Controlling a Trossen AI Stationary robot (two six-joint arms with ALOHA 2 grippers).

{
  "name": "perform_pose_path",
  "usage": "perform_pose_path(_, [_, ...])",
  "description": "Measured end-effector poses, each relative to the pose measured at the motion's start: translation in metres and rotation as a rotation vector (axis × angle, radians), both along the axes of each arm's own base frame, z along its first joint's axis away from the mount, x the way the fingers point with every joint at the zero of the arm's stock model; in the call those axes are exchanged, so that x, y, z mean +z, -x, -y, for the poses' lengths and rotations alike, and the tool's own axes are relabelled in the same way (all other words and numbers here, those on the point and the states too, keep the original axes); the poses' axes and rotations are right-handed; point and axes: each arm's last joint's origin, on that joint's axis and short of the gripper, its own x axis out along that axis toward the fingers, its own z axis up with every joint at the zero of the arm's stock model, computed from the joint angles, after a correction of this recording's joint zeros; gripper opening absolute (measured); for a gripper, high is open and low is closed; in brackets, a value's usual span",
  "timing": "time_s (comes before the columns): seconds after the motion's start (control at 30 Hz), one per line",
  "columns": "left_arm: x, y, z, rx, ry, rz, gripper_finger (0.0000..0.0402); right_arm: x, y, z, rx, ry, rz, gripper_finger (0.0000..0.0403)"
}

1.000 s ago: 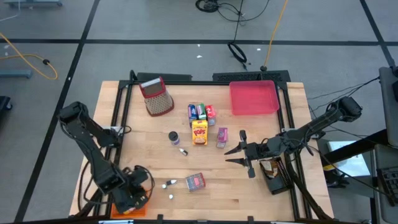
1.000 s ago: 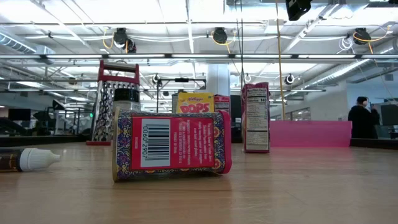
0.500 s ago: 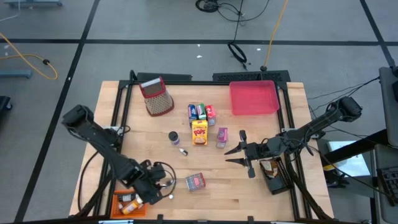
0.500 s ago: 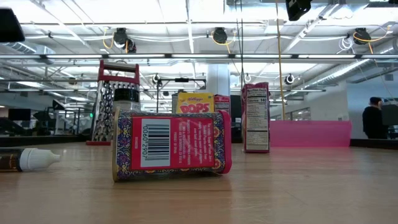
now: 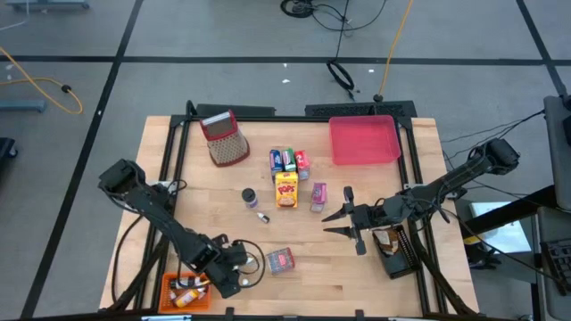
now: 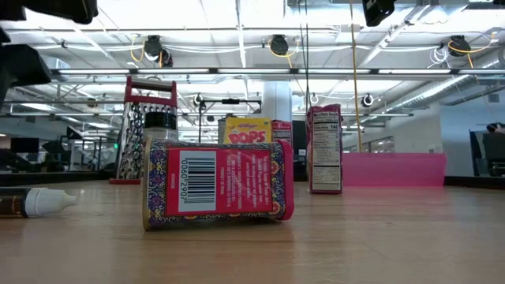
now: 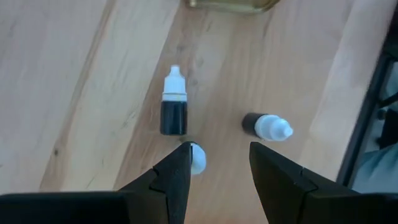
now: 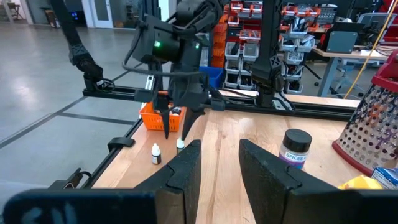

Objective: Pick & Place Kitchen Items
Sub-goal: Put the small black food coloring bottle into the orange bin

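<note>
In the left wrist view, two small dark bottles with white caps, one [image 7: 173, 106] lying on its side and another [image 7: 266, 126] upright at the right, are on the wooden table. A third white cap [image 7: 198, 158] peeks out beside one finger. My left gripper [image 7: 220, 147] [image 5: 241, 272] points down above them, open, with nothing between its fingers. The red box [image 5: 279, 259] [image 6: 217, 185] lies on its side just right of it. My right gripper [image 5: 332, 223] [image 8: 217, 149] hovers level at the table's right, open and holding nothing.
An orange tray [image 5: 183, 290] with items sits at the near left corner. The yellow cereal box [image 5: 285, 189], some packets [image 5: 287, 160], a pink packet [image 5: 318, 197] and a spice jar [image 5: 249, 196] stand mid-table. A grater [image 5: 225, 138] and a pink tray [image 5: 363, 140] are at the far side.
My left gripper has swung from over the orange tray toward the table's right, has come down and has rolled about its own axis. It now stands above the small bottles. The orange tray has come into view. My right arm has kept still.
</note>
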Motion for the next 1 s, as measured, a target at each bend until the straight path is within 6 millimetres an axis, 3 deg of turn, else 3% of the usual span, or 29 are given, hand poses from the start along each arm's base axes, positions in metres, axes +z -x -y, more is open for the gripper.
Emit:
perform_pose_path(0.67, [-0.0055, -0.0029, 0.0025, 0.017, 0.022, -0.01, 0.0166, 0.0, 0.0, 0.0, 0.0, 0.0, 0.0, 0.01])
perform_pose_path(1.0, [-0.0054, -0.0003, 0.0063, 0.232, 0.161, -0.097, 0.0166, 0.0, 0.0, 0.0, 0.0, 0.0, 0.0, 0.01])
